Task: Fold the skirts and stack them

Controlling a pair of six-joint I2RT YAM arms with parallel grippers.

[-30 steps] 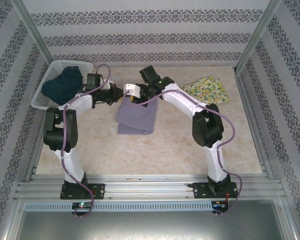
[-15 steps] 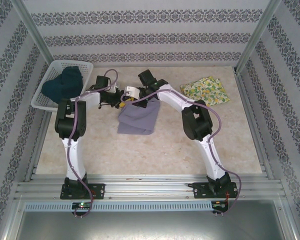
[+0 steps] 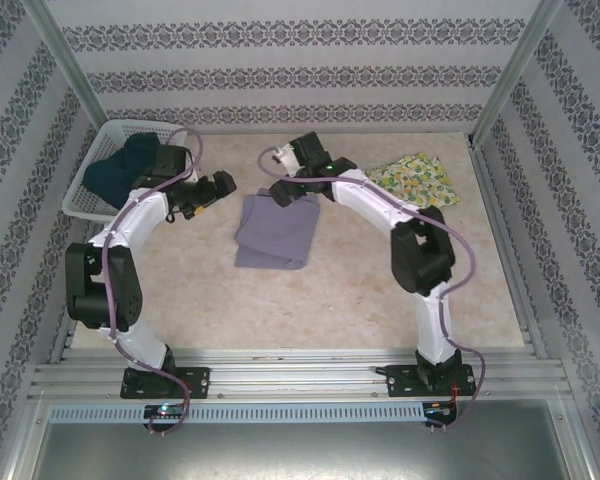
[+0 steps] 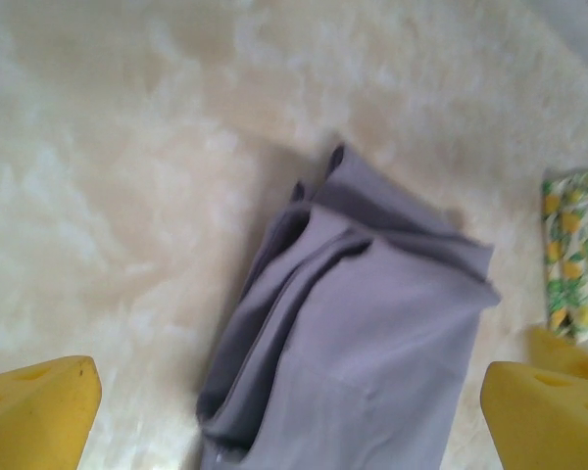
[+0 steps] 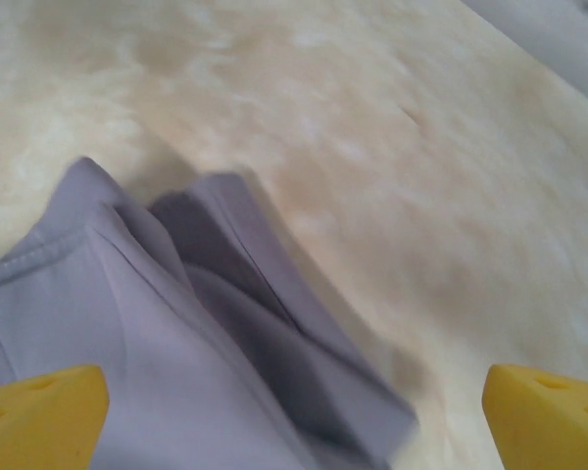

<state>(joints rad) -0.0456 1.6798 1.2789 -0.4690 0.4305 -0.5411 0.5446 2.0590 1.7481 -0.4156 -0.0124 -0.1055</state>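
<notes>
Grey-lavender cloth is what you have at mid-bench: the grey-lavender skirt (image 3: 273, 232) lies folded into a rough rectangle on the bench (image 3: 330, 290), with loose layered folds along its far edge.

Your left end effector (image 3: 220, 185) hangs just left of that far edge. From the left wrist, its yellow fingertips (image 4: 39, 406) stand wide apart with nothing between them, and the skirt lies flat on the bench below.

Your right end effector (image 3: 280, 192) sits above the skirt's far corner. Its jaws are also spread wide and empty, with the cloth lying loose on the bench beneath them in the right wrist view.

You can see the yellow printed skirt (image 3: 412, 180) folded at the far right of the bench, well apart from the grey one. The dark blue-teal skirt (image 3: 130, 165) is bunched inside the white lattice basket (image 3: 80, 205) at the far left.
</notes>
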